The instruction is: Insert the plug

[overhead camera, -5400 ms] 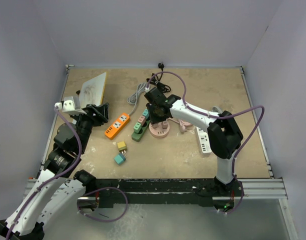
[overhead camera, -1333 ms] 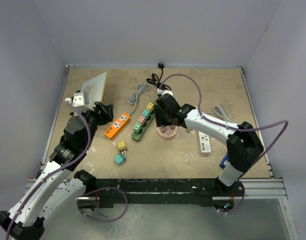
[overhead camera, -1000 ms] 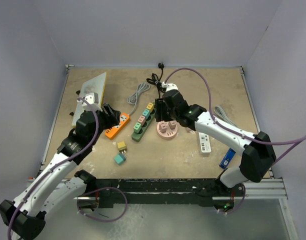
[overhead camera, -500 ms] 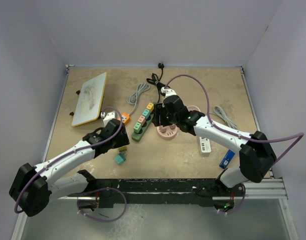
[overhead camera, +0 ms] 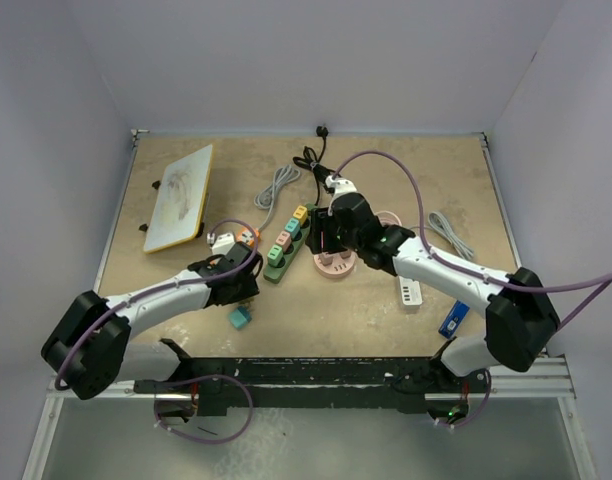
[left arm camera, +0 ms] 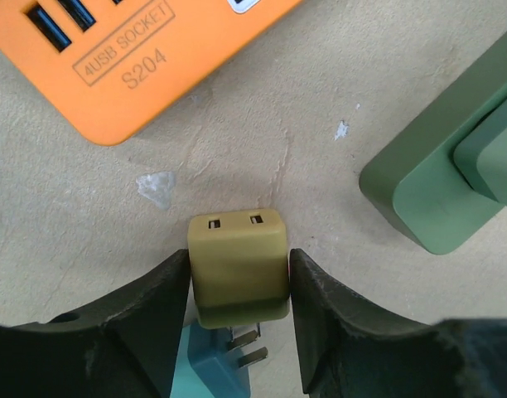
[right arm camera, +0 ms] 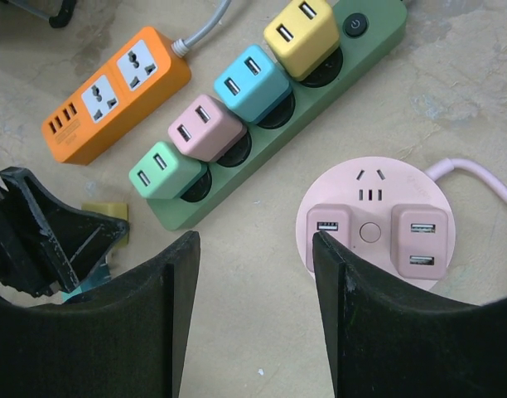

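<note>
A mustard-yellow plug (left arm camera: 237,278) lies on the table with its slots towards the camera, beside a teal plug (left arm camera: 210,369). My left gripper (left arm camera: 239,257) is down over it, one finger against each side, closing on it. In the top view the left gripper (overhead camera: 244,285) hides the yellow plug. My right gripper (right arm camera: 255,240) hangs open and empty above the bare table between the green power strip (right arm camera: 378,21) and the round pink socket (right arm camera: 369,186). The yellow plug (right arm camera: 104,214) peeks out behind the left fingers there.
The green power strip (overhead camera: 286,245) carries several coloured adapters. An orange USB socket strip (left arm camera: 129,66) lies just beyond the yellow plug. A white strip (overhead camera: 407,290), a blue item (overhead camera: 453,317), a white board (overhead camera: 181,195) and coiled cables sit around.
My left arm swung in from the left and came down onto the yellow plug, its jaws narrowing around it. The right gripper shifted only slightly above the pink socket.
</note>
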Robot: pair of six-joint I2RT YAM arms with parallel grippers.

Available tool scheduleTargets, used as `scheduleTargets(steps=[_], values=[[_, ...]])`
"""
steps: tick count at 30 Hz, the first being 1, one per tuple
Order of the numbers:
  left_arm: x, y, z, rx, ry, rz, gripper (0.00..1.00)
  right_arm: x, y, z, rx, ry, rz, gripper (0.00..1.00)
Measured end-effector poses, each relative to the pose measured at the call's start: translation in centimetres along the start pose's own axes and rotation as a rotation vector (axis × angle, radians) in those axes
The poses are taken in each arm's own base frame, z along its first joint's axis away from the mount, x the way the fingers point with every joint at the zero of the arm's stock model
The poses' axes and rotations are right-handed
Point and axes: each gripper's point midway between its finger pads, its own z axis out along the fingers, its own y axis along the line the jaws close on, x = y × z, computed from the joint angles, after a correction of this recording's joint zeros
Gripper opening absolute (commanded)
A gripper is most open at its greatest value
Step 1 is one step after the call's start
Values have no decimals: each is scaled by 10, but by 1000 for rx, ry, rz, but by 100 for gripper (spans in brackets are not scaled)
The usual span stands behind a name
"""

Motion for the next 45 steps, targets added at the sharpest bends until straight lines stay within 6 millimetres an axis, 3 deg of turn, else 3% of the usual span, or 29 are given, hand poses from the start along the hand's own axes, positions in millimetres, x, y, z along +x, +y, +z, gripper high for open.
scheduleTargets(steps=[8,12,15,22,23,25,30,35,38,41,45], values=[[-2,-1,4,-10,-15,-17,33,-2,0,-4,-4,-14,3,58],[-18,-10,-9,45,-70,-15,33,-6,1,-6,-12,-36,10,57],[-42,-31,-29,158,-151,-6,33,-8,3,-11,-26,-52,21,57],[-98,-104,-100,558,-359,117,33,-25,15,-32,-107,-92,97,57],[-119,-137,-131,712,-468,221,35,-39,15,-47,-149,-115,160,57],[-124,-146,-139,758,-499,258,35,-44,14,-52,-155,-127,177,57],[-120,-186,-157,949,-559,476,33,-70,14,-88,-174,-192,225,58],[-111,-203,-163,1055,-638,673,32,-94,27,-120,-243,-265,220,59],[-112,-211,-178,1124,-731,752,32,-92,34,-121,-279,-246,206,59],[-109,-219,-188,1191,-782,825,31,-79,38,-111,-300,-178,184,58],[-96,-223,-181,1229,-763,903,31,-63,38,-97,-301,-102,174,56]])
